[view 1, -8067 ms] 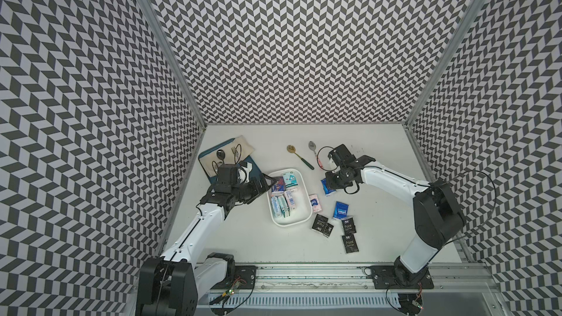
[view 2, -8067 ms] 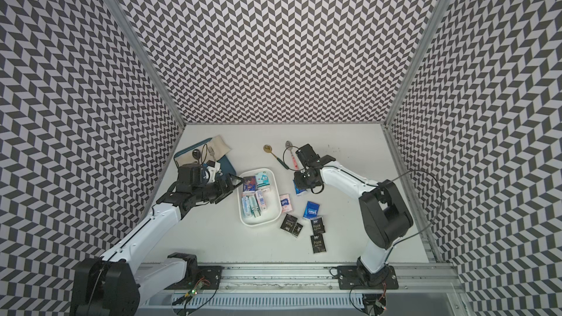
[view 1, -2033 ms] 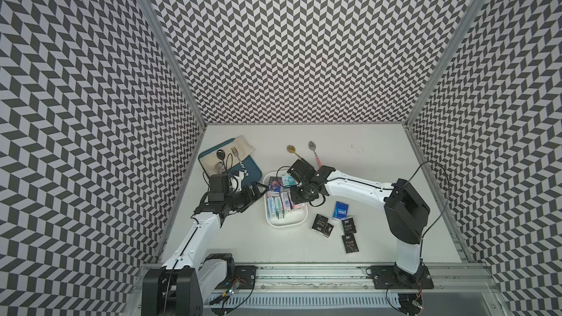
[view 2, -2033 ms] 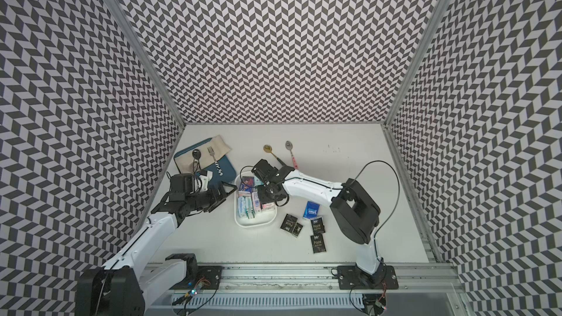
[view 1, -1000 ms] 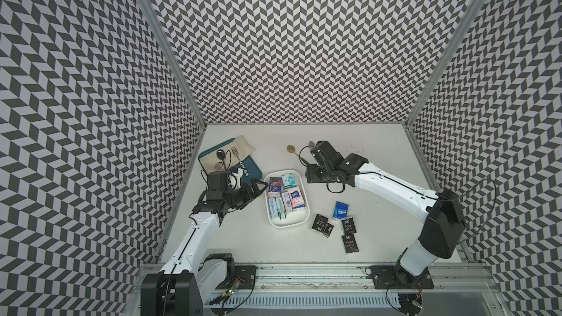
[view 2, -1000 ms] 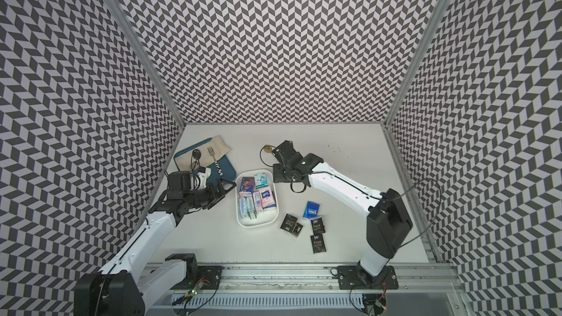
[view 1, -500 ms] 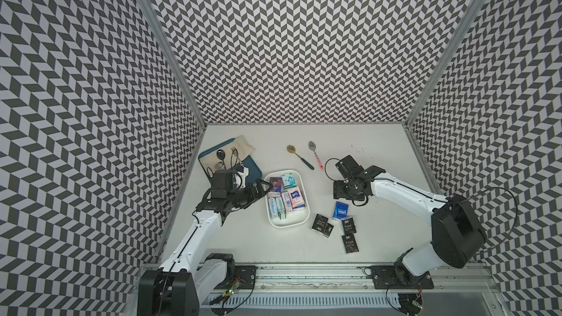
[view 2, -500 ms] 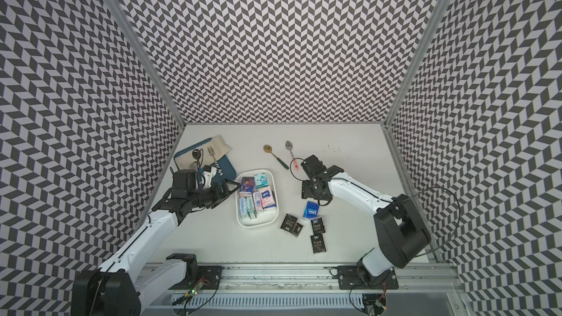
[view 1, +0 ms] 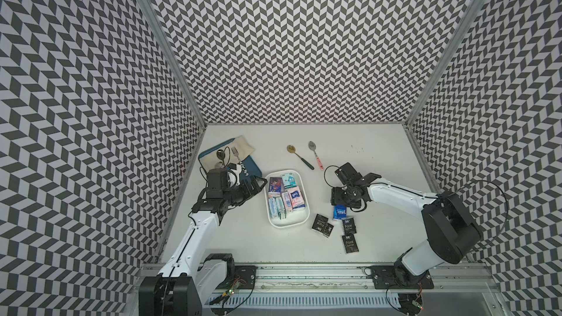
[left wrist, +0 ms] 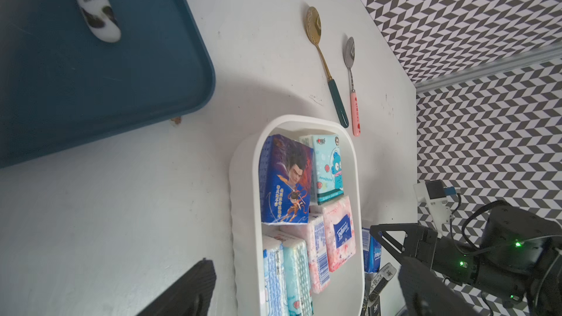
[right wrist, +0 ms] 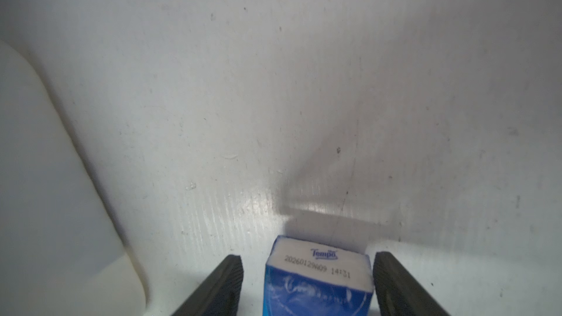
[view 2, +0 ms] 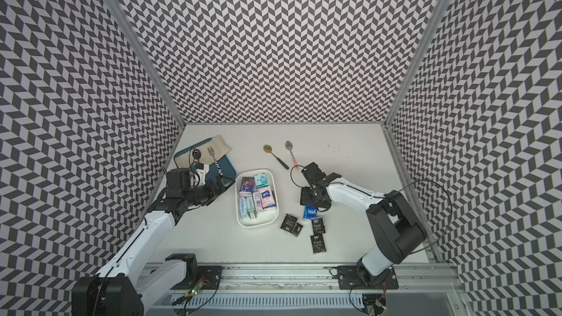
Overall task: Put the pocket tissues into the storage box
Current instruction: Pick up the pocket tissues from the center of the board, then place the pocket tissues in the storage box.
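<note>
- Change from half a second ago: my right gripper (view 1: 342,203) has left the bare table farther out and come down over the far end of the blue Tempo packet (view 1: 339,212). My left gripper (view 1: 254,186) has barely shifted.
- Top views: the blue Tempo packet lies flat on the table, to the right of the storage box (view 1: 286,226) and apart from it. Its long axis runs roughly toward the rail. My right arm is the nearer one. The nearest black Face packet (view 1: 349,225) sits just beside its near end. Black Face packets lie on the table between the packet's near end and the box, and the box's near end shows free floor.
- Left wrist view: my left jaws stand apart, holding nothing, beside the box wall (left wrist: 243,208).
- Right wrist view: my right jaws are open, one finger (right wrist: 231,272) on each side of the packet (right wrist: 319,287) across its narrow width. Gaps show on both sides, so nothing is gripped. The box wall (right wrist: 45,177) lies to one side with clear table between.
- Next move, as judged: close across the width, lift above the rim, and carry leftward.
</note>
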Tool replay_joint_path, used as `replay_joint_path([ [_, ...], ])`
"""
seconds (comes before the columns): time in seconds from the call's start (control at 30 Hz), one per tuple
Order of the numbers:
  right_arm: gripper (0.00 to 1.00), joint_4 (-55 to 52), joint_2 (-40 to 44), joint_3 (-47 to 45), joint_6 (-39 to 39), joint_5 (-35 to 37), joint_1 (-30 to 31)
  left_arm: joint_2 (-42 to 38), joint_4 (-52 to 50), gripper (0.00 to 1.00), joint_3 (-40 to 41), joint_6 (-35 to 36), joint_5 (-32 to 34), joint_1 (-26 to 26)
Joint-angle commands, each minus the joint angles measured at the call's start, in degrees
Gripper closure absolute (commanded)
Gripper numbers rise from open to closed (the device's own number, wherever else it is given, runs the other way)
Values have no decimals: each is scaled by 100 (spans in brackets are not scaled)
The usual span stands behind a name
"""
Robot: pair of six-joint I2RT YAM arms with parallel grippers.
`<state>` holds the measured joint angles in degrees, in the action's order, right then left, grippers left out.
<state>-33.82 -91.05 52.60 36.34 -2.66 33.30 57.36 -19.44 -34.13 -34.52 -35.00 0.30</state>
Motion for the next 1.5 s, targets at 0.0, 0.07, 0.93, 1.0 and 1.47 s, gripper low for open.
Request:
replay_joint_path([
  [0.0, 30, 340, -163, -22, 67, -125, 1, -85, -153, 0, -65, 106, -9, 100],
  [0.07, 32, 329, -233, -10, 59, -95, 1, -81, -213, 0, -86, 154, -6, 111],
  [0.93, 60, -199, -38, 383, -272, 481, 54, -312, -135, 0, 299, -61, -243, 120],
  [1.0, 60, -354, 77, 611, -315, 602, 54, -315, -89, 0, 312, -101, -244, 120],
  [1.47, 59, 330, 564, 1592, -92, 240, 1532, -269, 169, 0, 318, -395, -349, 120],
])
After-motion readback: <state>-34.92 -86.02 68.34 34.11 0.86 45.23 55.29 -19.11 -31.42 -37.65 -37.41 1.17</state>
